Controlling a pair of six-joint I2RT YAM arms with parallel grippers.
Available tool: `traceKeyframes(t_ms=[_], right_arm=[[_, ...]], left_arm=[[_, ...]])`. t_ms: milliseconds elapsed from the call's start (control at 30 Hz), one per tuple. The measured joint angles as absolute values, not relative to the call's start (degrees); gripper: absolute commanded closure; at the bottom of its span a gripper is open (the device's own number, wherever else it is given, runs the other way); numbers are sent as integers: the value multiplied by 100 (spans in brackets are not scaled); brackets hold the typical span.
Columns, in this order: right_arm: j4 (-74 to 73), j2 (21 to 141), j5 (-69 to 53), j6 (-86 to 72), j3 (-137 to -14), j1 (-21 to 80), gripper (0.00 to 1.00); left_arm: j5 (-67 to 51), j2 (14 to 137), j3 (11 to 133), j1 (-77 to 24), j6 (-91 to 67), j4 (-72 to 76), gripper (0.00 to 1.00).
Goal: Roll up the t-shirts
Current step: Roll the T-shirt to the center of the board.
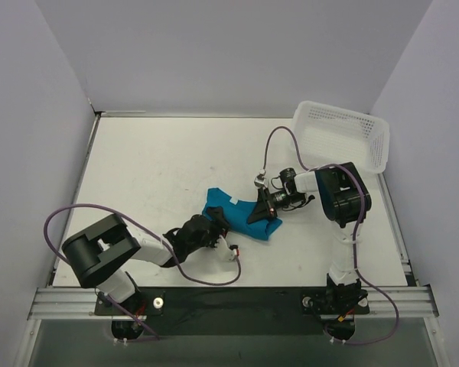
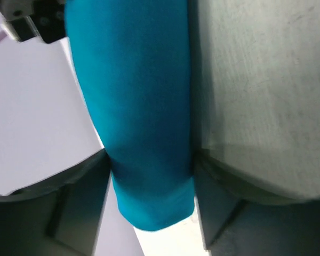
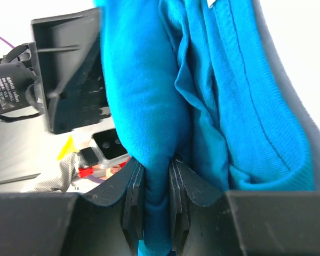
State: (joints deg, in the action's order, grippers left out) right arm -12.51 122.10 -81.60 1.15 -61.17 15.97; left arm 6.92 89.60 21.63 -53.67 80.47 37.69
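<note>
The teal-blue t-shirt (image 1: 241,210) lies bunched into a small thick bundle on the white table, right of centre. My left gripper (image 1: 213,227) is at its near-left end and my right gripper (image 1: 261,212) at its right end. In the left wrist view the t-shirt (image 2: 133,80) fills the gap between the fingers of my left gripper (image 2: 149,160), which is closing on it. In the right wrist view my right gripper (image 3: 156,170) pinches a thick fold of the t-shirt (image 3: 229,96). The left gripper's body (image 3: 69,90) shows just beyond the fold.
A white perforated basket (image 1: 344,134) stands at the back right corner of the table (image 1: 153,168). Purple cables loop from both arms near the front edge. Walls close in the table at left, right and back.
</note>
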Motion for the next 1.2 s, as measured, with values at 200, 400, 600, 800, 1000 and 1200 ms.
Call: traceKeyframes(t_ms=[200, 400, 600, 800, 1000, 1200], right_arm=[[-1212, 12250, -8193, 27, -6117, 1559, 93], [-1315, 12239, -8029, 137, -6154, 1540, 49], [-1922, 11533, -7516, 567, -6300, 1433, 25], [-2036, 9972, -6637, 676, -6464, 954, 17], [-1911, 7846, -5251, 1282, -5983, 644, 6], [-2086, 5688, -4359, 2005, -5205, 851, 0]], left_arm=[[628, 9275, 2727, -5140, 8051, 3087, 54], [128, 9435, 4005, -4873, 7850, 904, 70], [-572, 9570, 5280, -4630, 7979, -1656, 77], [-1208, 10331, 7006, -4617, 8479, -4764, 78], [-1979, 11382, 8451, -4609, 8628, -6785, 77], [-2340, 12005, 9157, -4609, 8565, -7432, 78]])
